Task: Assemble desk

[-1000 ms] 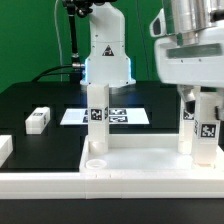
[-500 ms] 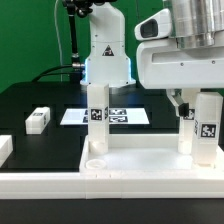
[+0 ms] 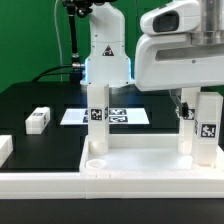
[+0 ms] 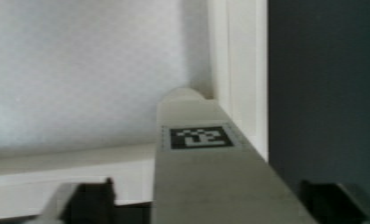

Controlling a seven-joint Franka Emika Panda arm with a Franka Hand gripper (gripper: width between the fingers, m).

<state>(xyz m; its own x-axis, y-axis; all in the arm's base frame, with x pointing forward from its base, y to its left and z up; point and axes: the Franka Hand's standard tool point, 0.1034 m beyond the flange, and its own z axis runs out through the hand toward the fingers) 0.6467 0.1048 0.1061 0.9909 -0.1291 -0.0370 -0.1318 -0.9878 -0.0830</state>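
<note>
The desk panel (image 3: 140, 160) lies white and flat at the front, with its rim (image 4: 235, 60) also in the wrist view. One leg (image 3: 97, 122) stands in the far left corner. Two tagged legs (image 3: 186, 125) rise at the exterior view's right. My gripper (image 3: 197, 98) hangs over the farther one. In the wrist view that leg (image 4: 208, 150) stands upright at a corner of the panel, between my dark fingers (image 4: 89, 200). A narrow gap shows on each side, so the gripper (image 4: 208, 208) is open astride it. An empty corner socket (image 3: 95, 160) shows at the front left.
A loose leg (image 3: 38, 120) lies on the black table at the exterior view's left, with another white piece (image 3: 5, 148) at the edge. The marker board (image 3: 125, 116) lies behind the panel. The arm's white base (image 3: 105, 60) stands at the back.
My hand has turned over the right leg, and its body now reaches further toward the exterior view's left. The legs and the panel have not moved.
</note>
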